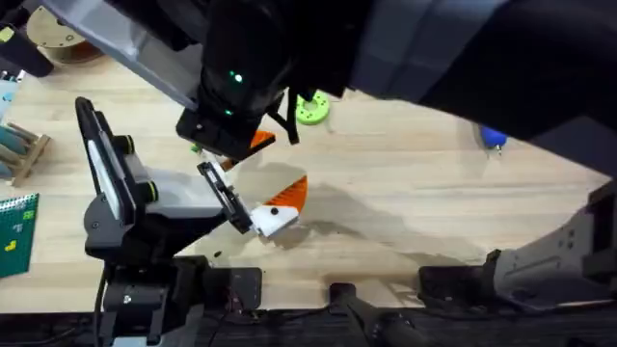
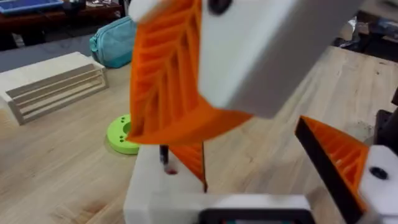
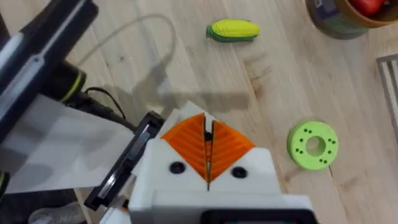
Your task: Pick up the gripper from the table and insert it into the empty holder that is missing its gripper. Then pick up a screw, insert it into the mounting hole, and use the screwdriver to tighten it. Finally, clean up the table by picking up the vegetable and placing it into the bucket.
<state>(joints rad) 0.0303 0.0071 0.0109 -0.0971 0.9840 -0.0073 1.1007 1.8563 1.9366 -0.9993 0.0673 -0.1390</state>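
One vegetable (image 3: 232,30) is seen lying flat, long axis level, green end toward the gripper-side cable; the right gripper (image 3: 208,144) is pressed shut, the left gripper's state cannot be told.

Wooden table (image 1: 405,193) with vegetable (image 3: 233,30), green disc (image 3: 313,145).

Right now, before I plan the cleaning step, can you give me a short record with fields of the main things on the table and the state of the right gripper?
vegetable: yellow with a green end, lying on the table, not yet in the bucket
bucket: apart from the vegetable, with a red piece inside
green disc: flat on the wood, ring-shaped with small holes
screwdriver: blue, on the table's far right side
right gripper: orange fingers pressed together, a small dark screw between them
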